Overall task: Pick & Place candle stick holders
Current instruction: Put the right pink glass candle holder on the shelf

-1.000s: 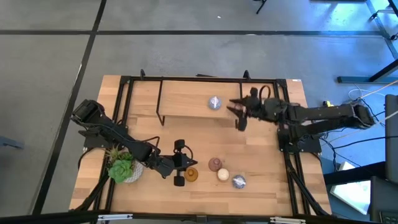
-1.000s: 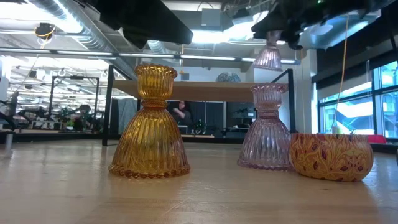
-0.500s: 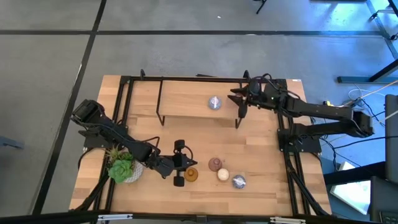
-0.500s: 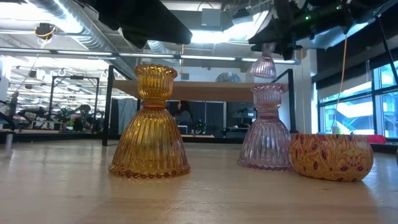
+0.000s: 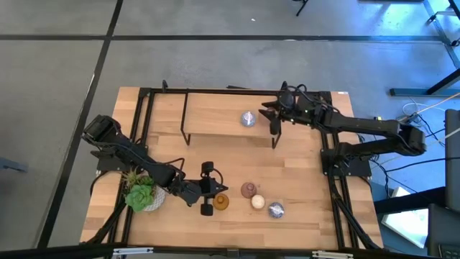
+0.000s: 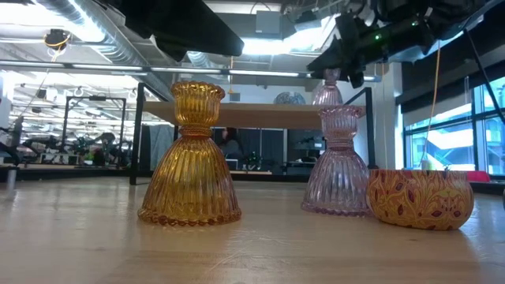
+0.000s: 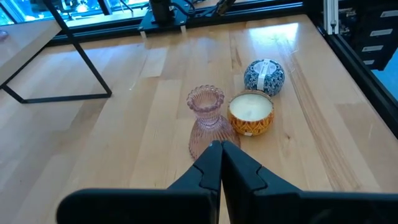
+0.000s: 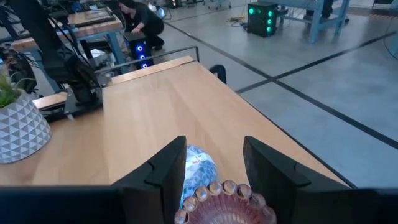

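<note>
My right gripper (image 5: pixel 274 119) is over the right end of the raised wooden shelf (image 5: pixel 215 115), shut on a pale pinkish clear glass holder (image 6: pixel 327 91). A silvery blue-white round holder (image 5: pixel 248 119) sits on the shelf beside it. My left gripper (image 5: pixel 219 188) is shut and empty at the near middle of the table. An amber holder (image 6: pixel 189 158) stands on its wide base just beside it. To the right of that stand a pinkish holder (image 7: pixel 205 121), a cream one in a patterned bowl (image 7: pixel 250 114) and a blue-white round one (image 7: pixel 263 76). My right gripper holds the glass holder by its scalloped top cup (image 8: pixel 227 199), between its two fingers (image 8: pixel 165 168). The fingers come from above, slanting down. The holder hangs upright below them, its flared base (image 6: pixel 327 99) level with the shelf top. Whether it rests there I cannot tell.
A green succulent in a white pot (image 5: pixel 142 194) stands at the near left beside my left arm. Black frame rails (image 5: pixel 144 108) run along the table's left, right and far sides. The shelf stands on thin black legs (image 5: pixel 183 122). Bare wood lies between the shelf and the near holders.
My right gripper has gone toward the table's far edge and down toward the shelf, carrying the glass holder, which stays upright and now sits lower, at shelf height.
</note>
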